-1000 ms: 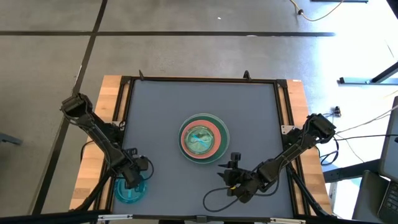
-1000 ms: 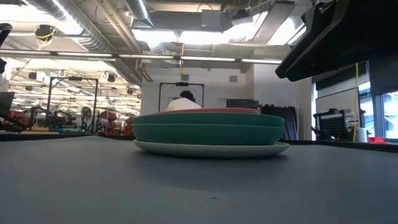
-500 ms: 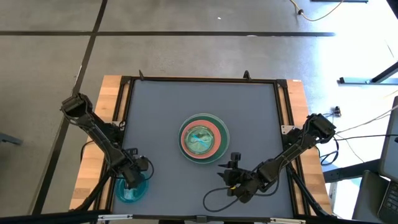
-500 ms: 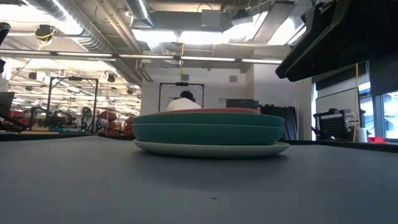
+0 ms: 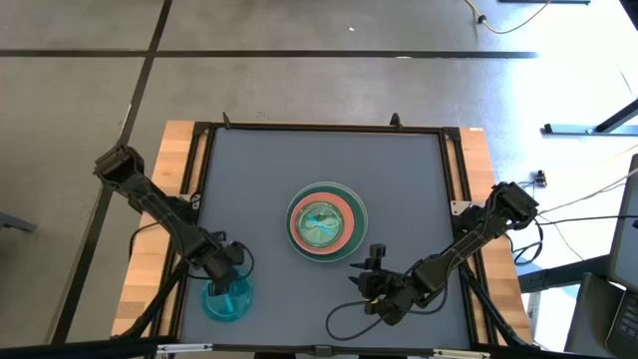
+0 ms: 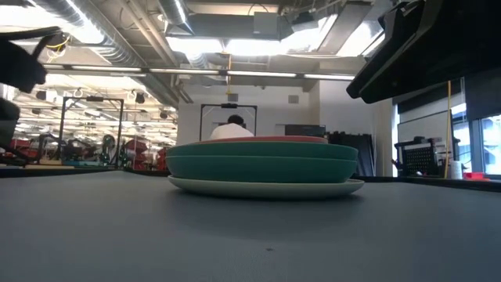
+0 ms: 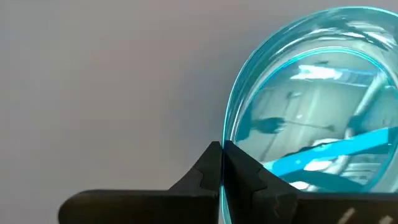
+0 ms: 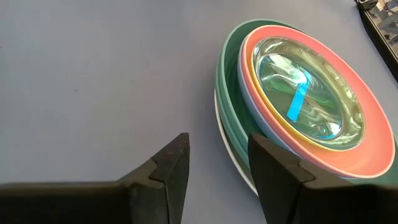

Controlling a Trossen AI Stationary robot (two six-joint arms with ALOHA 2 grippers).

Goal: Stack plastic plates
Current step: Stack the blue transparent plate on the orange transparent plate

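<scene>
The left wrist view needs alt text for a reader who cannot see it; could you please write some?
The left gripper is shut on the rim of a translucent cyan plate with a blue stripe, seen close up and tilted against the plain grey table. Nothing else is in view.

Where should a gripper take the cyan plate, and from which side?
By its thin raised rim, coming in from the far-left side, away from the stack. The cyan plate is shallow with an upturned edge, so only the rim gives purchase. The left gripper is shut on that rim now; the right gripper is open near the stack.
</scene>
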